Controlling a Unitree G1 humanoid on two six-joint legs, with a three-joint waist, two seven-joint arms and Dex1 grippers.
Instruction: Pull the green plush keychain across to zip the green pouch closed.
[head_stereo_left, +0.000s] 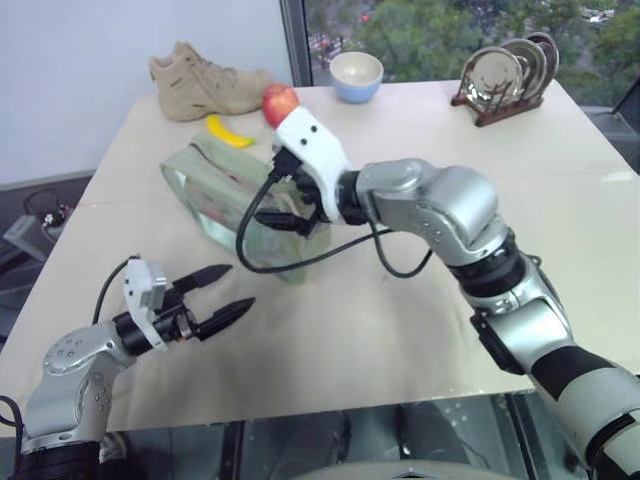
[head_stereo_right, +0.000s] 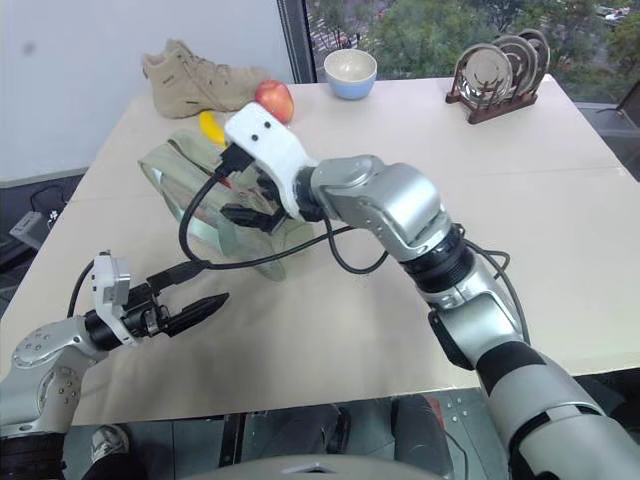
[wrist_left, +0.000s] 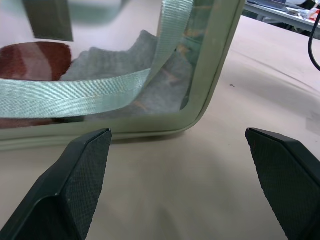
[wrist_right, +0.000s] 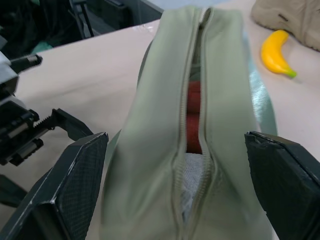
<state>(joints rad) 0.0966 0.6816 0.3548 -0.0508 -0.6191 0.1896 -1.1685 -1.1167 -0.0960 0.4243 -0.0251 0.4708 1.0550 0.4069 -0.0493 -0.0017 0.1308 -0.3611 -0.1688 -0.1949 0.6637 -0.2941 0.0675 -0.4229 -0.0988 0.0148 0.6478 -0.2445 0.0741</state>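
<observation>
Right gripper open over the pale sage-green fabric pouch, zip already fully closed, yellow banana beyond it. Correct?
Not quite: the zip is not closed. The right wrist view shows the pale sage-green fabric pouch gaping along its top, with red and grey contents visible through the gap. The rest holds: the right gripper is open over it, and the yellow banana lies beyond.

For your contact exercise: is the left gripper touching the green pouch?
Apart. The left wrist view shows bare table between the left gripper and the green pouch.
</observation>
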